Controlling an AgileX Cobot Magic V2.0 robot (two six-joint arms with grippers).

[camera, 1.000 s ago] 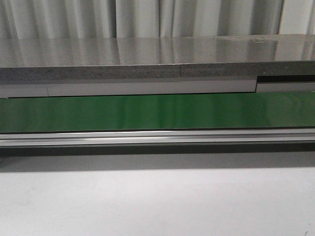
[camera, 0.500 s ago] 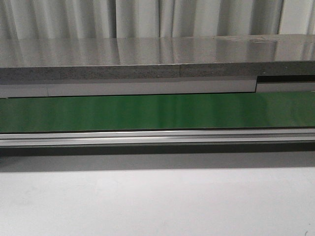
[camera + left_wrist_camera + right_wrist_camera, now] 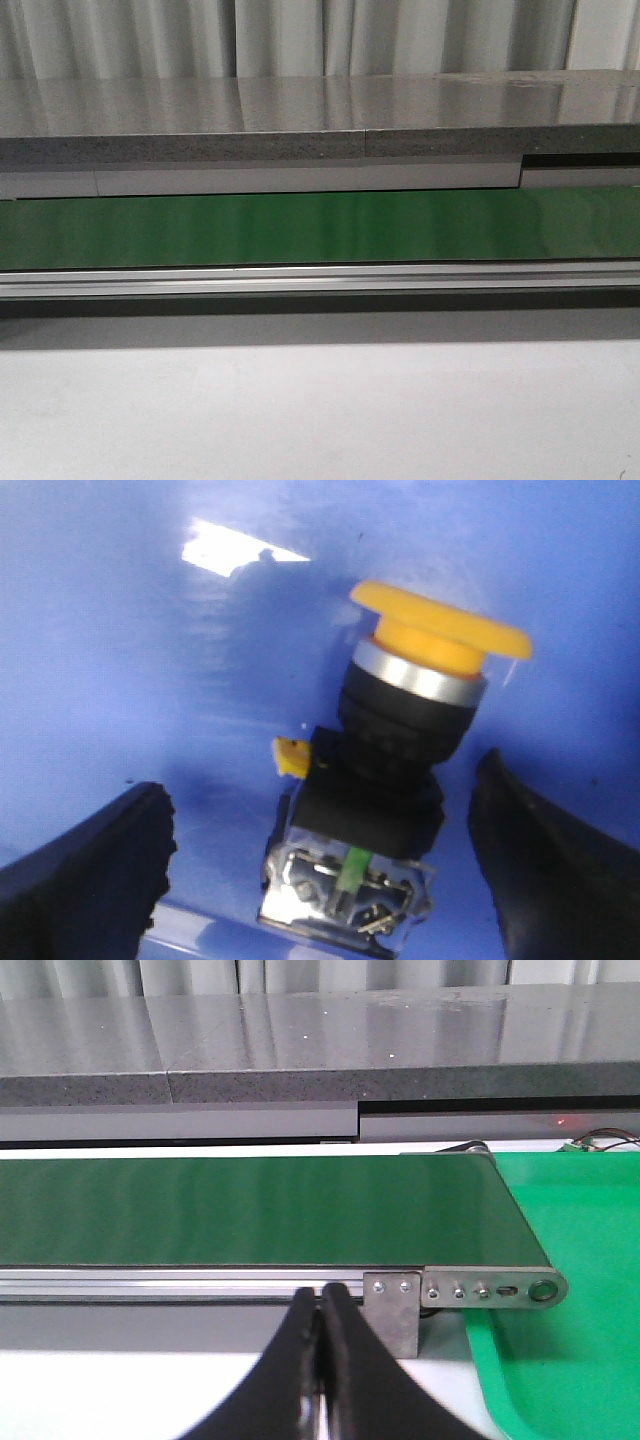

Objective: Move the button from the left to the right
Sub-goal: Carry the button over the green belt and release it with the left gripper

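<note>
We find the left pincer (image 3: 325, 880) spread wide, its two dark fingers (image 3: 90, 870) standing on either side of the button (image 3: 385, 770) with clear blue showing between each finger and the body; it holds nothing. The button lies between the fingers on a blue surface (image 3: 150, 660), tilted, its yellow mushroom cap (image 3: 440, 630) pointing away from the wrist, a metal collar below the cap, then the black body and a clear contact block with a green detail nearest the camera. A small yellow tab projects from one side of the body.

The right pincer (image 3: 322, 1360) is closed, fingertips pressed together with nothing between them. It sits at the near side of a green conveyor belt (image 3: 250, 1210), close to the belt's end bracket (image 3: 395, 1305). A green tray (image 3: 570, 1290) lies just beyond that end of the belt, and we see nothing lying in the part of it in view.

The front view shows only the belt, its aluminium rail (image 3: 320, 280) and a grey shelf (image 3: 300, 120) behind; neither arm nor the button appears there.

Our judgement: the task is at its opening step. The button is bracketed but not yet gripped. Closing, lifting, carrying rightward and releasing all remain to be done
</note>
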